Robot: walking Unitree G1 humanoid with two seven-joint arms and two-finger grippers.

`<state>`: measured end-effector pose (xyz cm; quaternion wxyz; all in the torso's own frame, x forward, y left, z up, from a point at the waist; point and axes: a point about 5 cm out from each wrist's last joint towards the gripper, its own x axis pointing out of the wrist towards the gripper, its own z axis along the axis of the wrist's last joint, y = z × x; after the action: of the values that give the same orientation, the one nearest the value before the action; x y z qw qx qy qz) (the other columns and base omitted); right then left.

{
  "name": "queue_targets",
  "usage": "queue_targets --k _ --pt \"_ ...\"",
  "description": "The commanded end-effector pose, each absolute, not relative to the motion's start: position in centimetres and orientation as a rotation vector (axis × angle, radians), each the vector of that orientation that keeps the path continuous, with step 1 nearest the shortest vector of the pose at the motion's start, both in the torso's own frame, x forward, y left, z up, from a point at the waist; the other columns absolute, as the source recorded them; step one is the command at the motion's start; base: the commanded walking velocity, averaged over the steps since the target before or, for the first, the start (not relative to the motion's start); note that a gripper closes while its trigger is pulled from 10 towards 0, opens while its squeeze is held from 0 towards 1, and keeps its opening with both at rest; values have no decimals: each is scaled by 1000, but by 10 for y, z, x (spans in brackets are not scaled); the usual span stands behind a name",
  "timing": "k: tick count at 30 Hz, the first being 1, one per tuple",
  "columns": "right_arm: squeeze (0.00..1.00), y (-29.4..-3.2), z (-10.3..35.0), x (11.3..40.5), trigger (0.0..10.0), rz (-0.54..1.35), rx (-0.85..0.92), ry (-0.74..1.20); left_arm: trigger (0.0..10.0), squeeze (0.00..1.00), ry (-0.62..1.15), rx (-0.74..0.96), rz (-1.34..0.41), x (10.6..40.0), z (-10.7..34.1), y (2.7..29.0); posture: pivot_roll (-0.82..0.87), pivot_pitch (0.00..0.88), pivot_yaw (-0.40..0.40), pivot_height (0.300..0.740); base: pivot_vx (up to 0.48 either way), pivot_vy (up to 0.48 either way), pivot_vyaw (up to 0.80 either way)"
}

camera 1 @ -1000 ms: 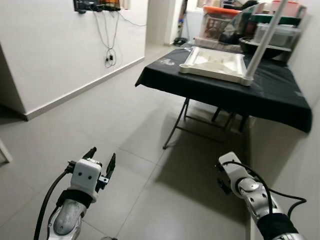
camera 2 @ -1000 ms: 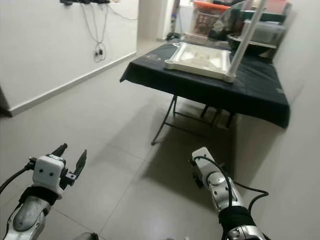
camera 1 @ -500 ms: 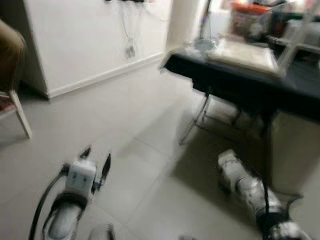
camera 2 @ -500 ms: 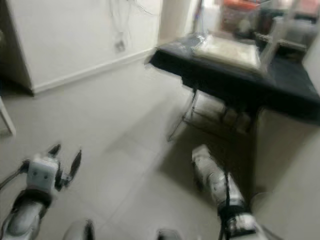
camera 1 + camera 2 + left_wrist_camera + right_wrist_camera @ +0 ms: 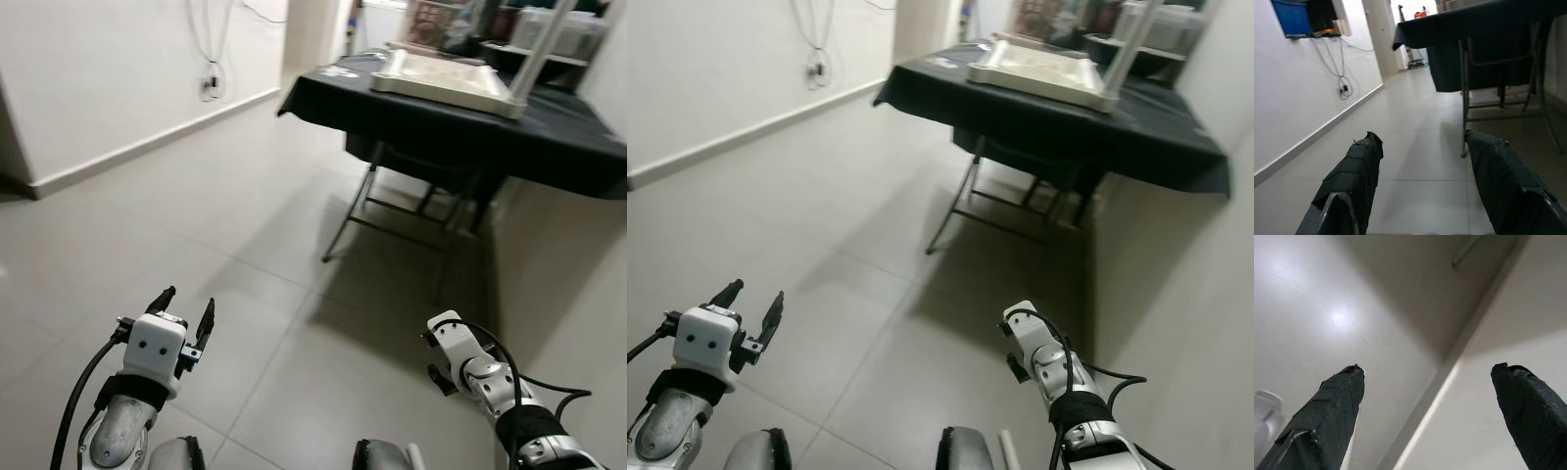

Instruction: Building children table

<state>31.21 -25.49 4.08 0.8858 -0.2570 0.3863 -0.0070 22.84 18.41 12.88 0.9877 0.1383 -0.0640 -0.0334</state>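
The step now is to walk to the folding table [image 5: 460, 127], where the white children table top [image 5: 446, 78] lies upside down with one leg [image 5: 542, 39] standing up. Approach straight and slowly. Left hand [image 5: 184, 315] and right hand [image 5: 1430, 396] are spread, empty, low over the floor [image 5: 196, 196]. The white print on the black cloth [image 5: 578, 147] is unreadable.

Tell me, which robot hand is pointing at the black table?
The left gripper. Its wrist view looks along the floor toward the black-covered folding table. The right gripper instead faces down at the grey floor tiles.
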Motion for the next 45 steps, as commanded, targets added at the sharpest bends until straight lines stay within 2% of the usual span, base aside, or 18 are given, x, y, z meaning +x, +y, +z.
queue_targets --k 1,16,28,38,45 --pt "0 -259 40 311 10000 -37 -515 806 10000 0 -117 284 -83 227 126 181 -49 0 -117 480 0 0 0" --pt "0 -265 31 303 10000 -24 -549 847 10000 0 -107 292 -72 221 126 185 -51 0 -129 430 0 0 0" --pt "0 -286 38 303 10000 -122 -609 866 10000 0 -85 296 -65 211 124 185 -50 0 -147 385 0 0 0" --pt "0 -284 29 298 10000 -8 -667 938 10000 0 -72 293 -63 203 125 184 -52 4 -171 340 0 0 0" --pt "0 -294 19 283 10000 -25 -666 1008 10000 0 -54 296 -51 195 126 186 -42 41 -185 315 0 0 0"
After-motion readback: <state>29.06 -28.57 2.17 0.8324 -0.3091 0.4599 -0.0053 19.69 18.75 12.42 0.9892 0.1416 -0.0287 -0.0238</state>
